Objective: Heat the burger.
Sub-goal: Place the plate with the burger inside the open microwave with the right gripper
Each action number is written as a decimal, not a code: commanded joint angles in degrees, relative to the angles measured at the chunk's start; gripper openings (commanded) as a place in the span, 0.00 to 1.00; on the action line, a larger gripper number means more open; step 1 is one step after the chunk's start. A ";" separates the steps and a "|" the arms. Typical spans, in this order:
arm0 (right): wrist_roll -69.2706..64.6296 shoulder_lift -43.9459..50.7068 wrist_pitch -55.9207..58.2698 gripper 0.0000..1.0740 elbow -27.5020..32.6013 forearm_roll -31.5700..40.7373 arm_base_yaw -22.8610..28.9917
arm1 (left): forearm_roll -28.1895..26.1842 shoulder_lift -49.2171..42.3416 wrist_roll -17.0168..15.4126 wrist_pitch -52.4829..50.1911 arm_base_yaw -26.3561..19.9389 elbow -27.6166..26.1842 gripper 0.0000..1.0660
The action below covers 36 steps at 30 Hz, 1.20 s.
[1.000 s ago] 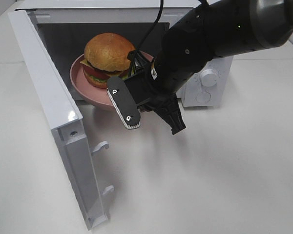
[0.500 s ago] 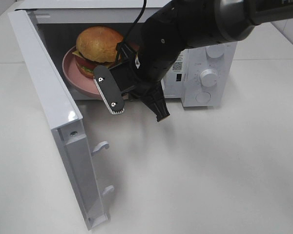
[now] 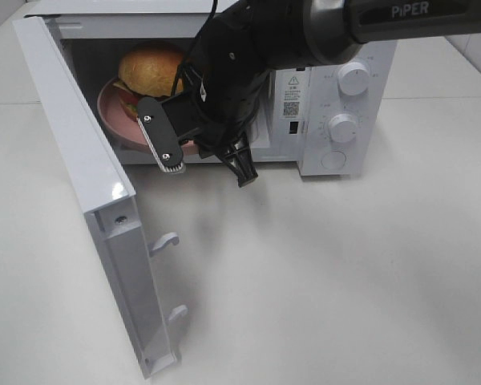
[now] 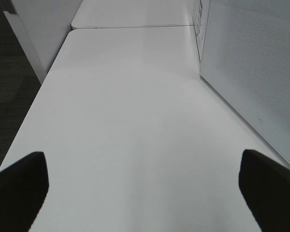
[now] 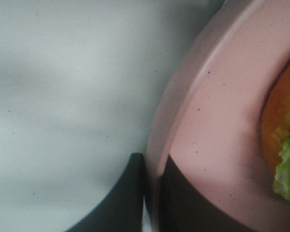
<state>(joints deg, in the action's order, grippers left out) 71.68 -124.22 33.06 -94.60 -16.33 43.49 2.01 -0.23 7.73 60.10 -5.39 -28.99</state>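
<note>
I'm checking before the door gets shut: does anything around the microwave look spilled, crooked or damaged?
Nothing stands out. The burger sits upright on the pink plate, which the right end effector pinches by its rim inside the open microwave. No spill or damage shows on the table.

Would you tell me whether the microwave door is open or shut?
Open: the door stands swung wide, and the burger on its pink plate is visible through the opening.
</note>
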 commanded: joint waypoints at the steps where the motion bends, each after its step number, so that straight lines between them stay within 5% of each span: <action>1: 0.40 -0.97 -1.26 0.00 -3.90 0.52 -0.11 | 0.11 -1.15 -0.06 -0.40 0.06 0.11 0.99; 36: -1.32 -10.89 -0.06 0.00 -17.82 0.17 -4.07 | 0.17 -1.15 -0.06 -0.40 0.06 0.11 0.99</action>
<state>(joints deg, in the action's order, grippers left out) 70.59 -135.91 36.61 -111.38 -15.58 39.76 2.01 -0.23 7.73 60.10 -5.39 -28.99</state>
